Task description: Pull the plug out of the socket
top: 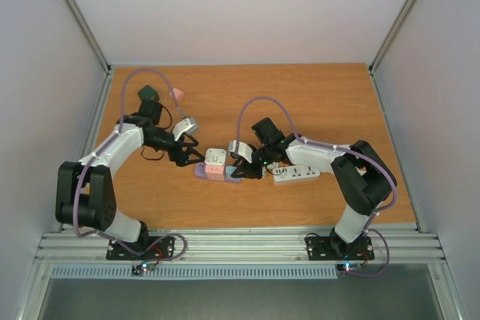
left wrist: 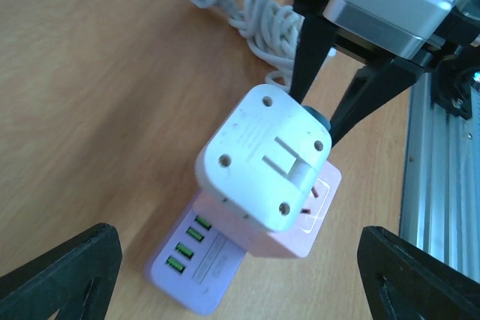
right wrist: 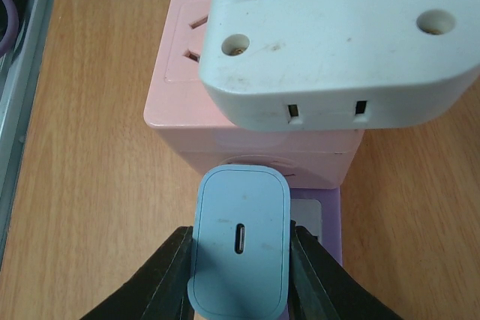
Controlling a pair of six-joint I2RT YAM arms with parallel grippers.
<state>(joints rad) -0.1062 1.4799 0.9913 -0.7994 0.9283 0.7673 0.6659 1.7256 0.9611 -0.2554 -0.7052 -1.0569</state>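
Clamping the pale blue plug [right wrist: 240,249] between its black fingers [right wrist: 169,279], the right gripper [right wrist: 240,264] filled the bottom centre of the right wrist view. The plug's far end sat against the near side of the pink socket [right wrist: 225,118]. A white adapter [right wrist: 345,43] sat on top of the socket and overhung it at the upper right of the frame. A strip of purple base [right wrist: 330,219] showed just right of the plug, all on the wooden table [right wrist: 97,185].

In the left wrist view, the left gripper [left wrist: 240,245] stood wide, its two fingers [left wrist: 60,279] in the lower corners, well apart from everything. The adapter lay mid-frame on the socket, with the base and its green ports at lower centre. The right gripper's fingers reached in from the upper right behind the adapter. A coiled white cable [left wrist: 262,13] lay at top centre.

In the top view, the socket sat at the table's centre, the left gripper just left of it and not touching. The right gripper met it from the right, above a white strip [top: 296,174].
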